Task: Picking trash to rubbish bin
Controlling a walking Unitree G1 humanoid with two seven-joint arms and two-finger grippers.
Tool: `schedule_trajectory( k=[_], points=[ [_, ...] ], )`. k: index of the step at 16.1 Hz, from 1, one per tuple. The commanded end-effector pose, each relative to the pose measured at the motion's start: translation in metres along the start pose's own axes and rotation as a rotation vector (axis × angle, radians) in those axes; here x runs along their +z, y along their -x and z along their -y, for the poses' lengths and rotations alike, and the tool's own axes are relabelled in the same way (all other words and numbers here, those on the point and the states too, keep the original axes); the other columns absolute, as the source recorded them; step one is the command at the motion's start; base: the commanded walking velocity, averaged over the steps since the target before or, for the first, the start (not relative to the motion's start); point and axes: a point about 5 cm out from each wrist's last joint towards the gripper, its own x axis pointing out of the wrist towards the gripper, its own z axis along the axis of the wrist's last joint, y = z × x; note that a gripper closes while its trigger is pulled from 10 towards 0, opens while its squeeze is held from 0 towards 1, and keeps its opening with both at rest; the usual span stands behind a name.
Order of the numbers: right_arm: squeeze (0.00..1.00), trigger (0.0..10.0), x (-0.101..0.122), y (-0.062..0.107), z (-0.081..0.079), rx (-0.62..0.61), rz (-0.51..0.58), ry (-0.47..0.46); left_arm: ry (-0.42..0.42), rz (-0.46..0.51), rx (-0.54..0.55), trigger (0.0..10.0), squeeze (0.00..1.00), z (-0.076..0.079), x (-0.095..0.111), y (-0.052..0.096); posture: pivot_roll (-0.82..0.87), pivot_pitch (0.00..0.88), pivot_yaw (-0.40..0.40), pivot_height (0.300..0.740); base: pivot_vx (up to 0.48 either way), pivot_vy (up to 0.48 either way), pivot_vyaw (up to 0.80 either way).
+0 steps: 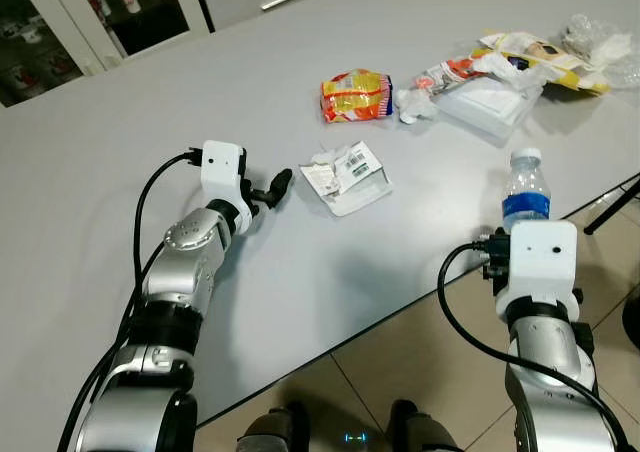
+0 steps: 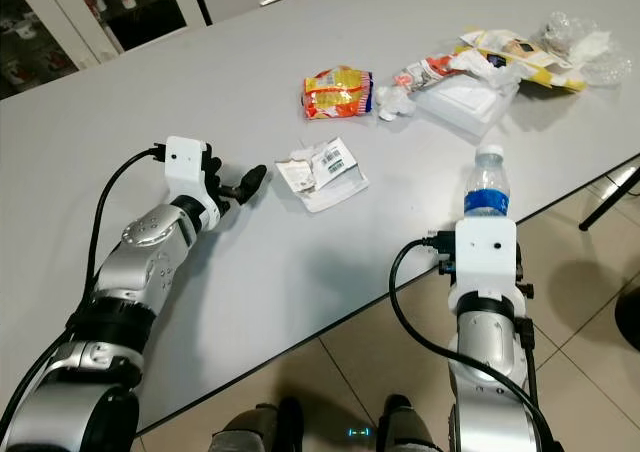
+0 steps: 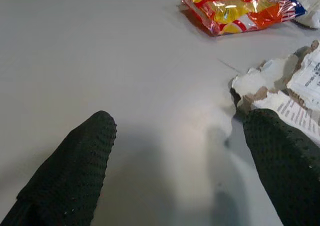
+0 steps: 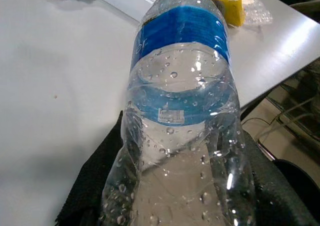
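Clear blue-labelled water bottle [image 1: 524, 189] lies tilted over, clamped at the table edge [image 1: 400, 312].

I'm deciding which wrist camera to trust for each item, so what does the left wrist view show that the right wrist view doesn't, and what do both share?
The left wrist view alone shows the open left hand over the table, its right finger at the edge of a torn paper package, with an orange snack bag farther off. The right wrist view alone shows the right hand shut on a clear water bottle with a blue label, and floor beyond the table edge. Both share the grey table.
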Motion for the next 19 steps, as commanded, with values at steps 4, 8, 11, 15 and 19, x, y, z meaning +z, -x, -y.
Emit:
schedule_trajectory(
  k=[4, 8, 11, 15, 19],
  points=[
    [0.0, 10.0, -0.001, -0.002, -0.003, 0.028, 0.002, -0.004, 0.078, -0.133, -0.119, 10.0, 0.0, 0.008, -0.007, 0.009, 0.08, 0.19, 0.093, 0.74, 0.0, 0.0, 0.0],
    [0.0, 10.0, -0.002, -0.002, -0.003, 0.028, 0.0, -0.004, 0.12, -0.193, -0.217, 10.0, 0.0, 0.025, -0.008, 0.009, 0.08, 0.19, 0.093, 0.74, 0.0, 0.0, 0.0],
    [0.0, 10.0, -0.003, 0.0, -0.002, 0.021, -0.004, -0.005, 0.19, -0.21, -0.293, 10.0, 0.0, 0.034, -0.002, 0.009, 0.08, 0.19, 0.093, 0.74, 0.0, 0.0, 0.0],
    [0.0, 10.0, -0.003, -0.001, -0.001, 0.018, -0.002, -0.005, 0.194, -0.187, -0.265, 10.0, 0.0, 0.026, 0.006, 0.007, 0.08, 0.187, 0.099, 0.74, 0.0, 0.0, 0.0],
    [0.0, 10.0, -0.002, -0.002, -0.002, 0.022, 0.003, -0.005, 0.236, -0.179, -0.267, 10.0, 0.0, 0.025, 0.012, 0.006, 0.08, 0.186, 0.098, 0.74, 0.0, 0.0, 0.0]
  ],
)
